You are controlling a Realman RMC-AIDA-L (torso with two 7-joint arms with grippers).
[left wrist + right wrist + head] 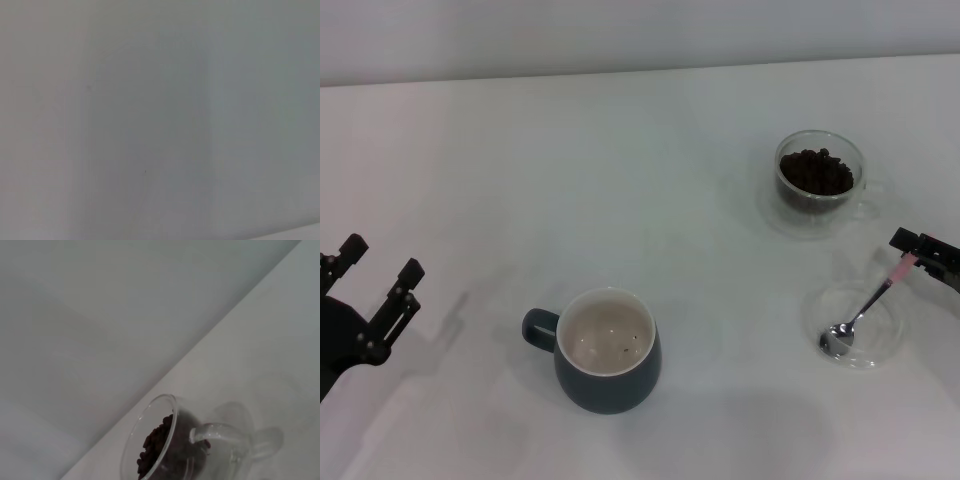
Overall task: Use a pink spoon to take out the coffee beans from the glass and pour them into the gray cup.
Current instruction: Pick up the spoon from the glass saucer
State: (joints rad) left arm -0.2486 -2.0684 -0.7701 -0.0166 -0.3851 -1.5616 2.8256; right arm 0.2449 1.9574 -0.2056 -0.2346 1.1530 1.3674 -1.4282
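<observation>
- Step in hand looks like the spoon pickup: the right hand (920, 252) is at the right edge of the head view, right at the pink end of the pink spoon (865, 308). Can't tell whether it has closed on the handle or is just touching it.
- The spoon's metal bowl sits in a flat clear saucer (853, 326) on the white surface (650, 170). Its long axis runs diagonally, bowl toward the robot and its left, pink tip up, away and to the right, lifted off the saucer toward the hand.
- The glass (820, 182) is just beyond the saucer, with a decent heap of coffee beans (816, 171) inside (the right wrist view shows it close up, handle side on).
- The gray cup (606, 351) is well apart, near the middle front, handle pointing to the robot's left. A few dark specks inside, too small to call.
- Left hand (380, 275) is parked at the far left with its fingers spread wide, holding nothing.
- Next move, I'd guess: get a firm pinch on that thin handle, lift, then swing over to the glass to scoop.
</observation>
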